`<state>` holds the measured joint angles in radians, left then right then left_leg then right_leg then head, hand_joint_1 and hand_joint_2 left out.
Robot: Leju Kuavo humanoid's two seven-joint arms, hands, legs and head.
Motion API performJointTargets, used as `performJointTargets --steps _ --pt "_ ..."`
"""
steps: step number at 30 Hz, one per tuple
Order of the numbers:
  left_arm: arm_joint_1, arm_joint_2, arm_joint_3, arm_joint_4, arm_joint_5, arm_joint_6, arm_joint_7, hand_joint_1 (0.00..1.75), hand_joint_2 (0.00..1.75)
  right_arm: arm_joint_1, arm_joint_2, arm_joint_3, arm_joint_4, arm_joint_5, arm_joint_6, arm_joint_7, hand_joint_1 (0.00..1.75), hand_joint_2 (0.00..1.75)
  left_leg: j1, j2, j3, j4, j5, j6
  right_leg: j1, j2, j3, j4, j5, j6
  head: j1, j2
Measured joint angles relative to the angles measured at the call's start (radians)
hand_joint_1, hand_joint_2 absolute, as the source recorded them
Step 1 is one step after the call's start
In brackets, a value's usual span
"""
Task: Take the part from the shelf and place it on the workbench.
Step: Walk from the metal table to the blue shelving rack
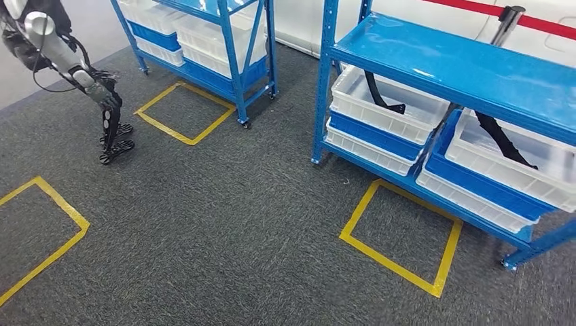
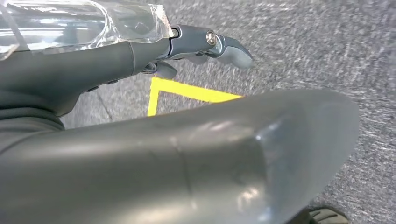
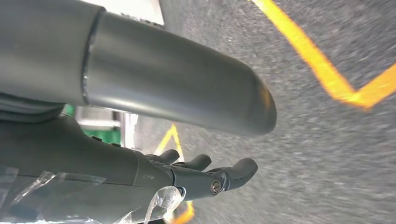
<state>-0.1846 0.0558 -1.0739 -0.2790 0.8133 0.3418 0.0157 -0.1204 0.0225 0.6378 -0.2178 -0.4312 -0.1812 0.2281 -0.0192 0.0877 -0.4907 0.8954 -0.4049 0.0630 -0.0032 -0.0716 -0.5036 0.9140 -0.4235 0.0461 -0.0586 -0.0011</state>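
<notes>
A long black part (image 1: 384, 95) lies in a white bin (image 1: 353, 102) on the lower level of the blue shelf (image 1: 462, 68) ahead on the right. A second black part (image 1: 506, 142) lies in the neighbouring white bin (image 1: 543, 173). In the left wrist view my left hand (image 2: 116, 70) hangs over the grey carpet with its fingers (image 2: 210, 44) stretched out and nothing in them. My right hand (image 3: 140, 172) hangs the same way, its fingers (image 3: 229, 175) slightly curved and apart, holding nothing. Both hands are far from the shelf.
A second blue shelf (image 1: 231, 41) with white bins stands at the back. Yellow tape squares (image 1: 358, 210) mark the carpet before each shelf, with another at the left (image 1: 68, 210). Another robot's silver arm and dark legs (image 1: 109, 129) stand at the far left.
</notes>
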Motion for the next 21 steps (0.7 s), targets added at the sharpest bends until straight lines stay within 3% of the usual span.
performJointTargets --steps 3,5,7,8,9,10,11,12,14,15,16,18,19,21 --pt "-0.002 -0.002 0.0 0.001 -0.003 0.0 0.005 0.0 0.0 0.004 -0.002 0.0 0.0 -0.002 0.0 0.0 0.0 0.0 0.001 0.025 0.007 0.004 -0.009 -0.02 -0.001 0.031 -0.002 -0.01 0.008 -0.024 0.0 0.0" --pt "-0.002 -0.003 0.0 0.001 -0.003 0.0 0.005 0.0 0.0 0.003 -0.003 0.0 0.0 -0.003 0.0 0.001 0.0 0.0 0.006 -0.01 -0.01 0.057 -0.048 -0.035 -0.01 0.054 -0.003 -0.017 0.019 -0.034 -0.001 0.0" --pt "0.003 -0.003 0.0 0.002 -0.003 0.0 0.007 0.0 0.0 0.002 -0.003 0.0 0.0 -0.004 0.0 0.002 0.0 0.0 0.017 -0.059 -0.069 0.196 -0.128 -0.048 -0.014 0.077 -0.009 -0.017 0.026 -0.038 -0.002 0.0" --pt "0.006 -0.003 0.0 0.002 -0.003 0.0 0.008 0.0 0.0 0.002 -0.003 0.0 0.0 -0.005 0.0 0.002 0.0 0.0 0.022 -0.069 -0.102 0.271 -0.162 -0.053 -0.015 0.091 -0.013 -0.017 0.029 -0.038 -0.002 0.0" --pt "0.01 -0.003 0.0 0.002 -0.003 0.0 0.009 0.0 0.0 0.002 -0.002 0.0 0.0 -0.005 0.0 0.003 0.0 0.0 0.027 -0.074 -0.123 0.32 -0.178 -0.058 -0.016 0.106 -0.016 -0.016 0.031 -0.037 -0.002 0.0" --pt "0.013 -0.003 0.0 0.003 -0.002 0.0 0.01 0.0 0.0 0.004 -0.002 0.0 0.0 -0.005 0.0 0.003 0.0 0.0 0.032 -0.076 -0.124 0.327 -0.172 -0.063 -0.019 0.121 -0.018 -0.015 0.033 -0.034 -0.002 0.0" --pt "0.015 -0.003 0.0 0.003 -0.003 0.0 0.01 0.0 0.0 0.004 -0.002 0.0 0.0 -0.006 0.0 0.004 0.0 0.0 0.037 -0.079 -0.102 0.287 -0.146 -0.068 -0.022 0.134 -0.019 -0.013 0.034 -0.031 -0.002 0.0" --pt "0.015 -0.003 0.0 0.003 -0.003 0.0 0.01 0.0 0.0 0.005 -0.002 0.0 0.0 -0.006 0.0 0.004 0.0 0.0 0.044 -0.088 -0.064 0.211 -0.107 -0.073 -0.026 0.147 -0.02 -0.01 0.034 -0.027 -0.002 0.0" --pt "0.013 -0.003 0.0 0.003 -0.003 0.0 0.01 0.0 0.0 0.005 -0.002 0.0 0.0 -0.006 0.0 0.004 0.0 0.0 0.054 -0.131 0.008 0.058 -0.05 -0.079 -0.029 0.171 -0.025 -0.002 0.032 -0.013 -0.002 0.0" --pt "0.012 -0.003 0.0 0.003 -0.003 0.0 0.01 0.0 0.0 0.004 -0.002 0.0 0.0 -0.006 0.0 0.004 0.0 0.0 0.055 -0.146 0.025 0.018 -0.039 -0.076 -0.028 0.181 -0.029 0.001 0.032 -0.005 -0.002 0.0" --pt "0.012 -0.003 0.0 0.003 -0.003 0.0 0.01 0.0 0.0 0.006 -0.002 0.0 0.0 -0.006 0.0 0.004 0.0 0.0 0.052 -0.153 0.029 0.006 -0.039 -0.069 -0.028 0.19 -0.033 0.002 0.034 0.003 -0.001 0.0" --pt "0.011 -0.003 -0.001 0.003 -0.003 0.0 0.011 0.0 0.0 0.011 -0.003 0.0 0.001 -0.006 0.0 0.004 0.0 0.0 0.047 -0.134 0.024 0.011 -0.036 -0.05 -0.032 0.199 -0.041 0.003 0.036 0.018 0.0 0.0" --pt "0.01 -0.003 -0.001 0.003 -0.003 0.0 0.011 0.0 0.0 0.013 -0.003 0.0 0.001 -0.006 0.0 0.004 0.0 0.0 0.047 -0.125 0.023 0.01 -0.033 -0.04 -0.032 0.183 -0.049 0.017 0.027 0.022 0.001 0.0" --pt "0.011 -0.003 -0.001 0.003 -0.003 0.001 0.012 0.0 0.0 0.012 -0.004 0.0 0.002 -0.006 0.0 0.005 0.0 0.0 0.047 -0.101 0.021 0.007 -0.027 -0.024 -0.031 0.128 -0.091 0.106 -0.027 0.023 0.003 0.0"
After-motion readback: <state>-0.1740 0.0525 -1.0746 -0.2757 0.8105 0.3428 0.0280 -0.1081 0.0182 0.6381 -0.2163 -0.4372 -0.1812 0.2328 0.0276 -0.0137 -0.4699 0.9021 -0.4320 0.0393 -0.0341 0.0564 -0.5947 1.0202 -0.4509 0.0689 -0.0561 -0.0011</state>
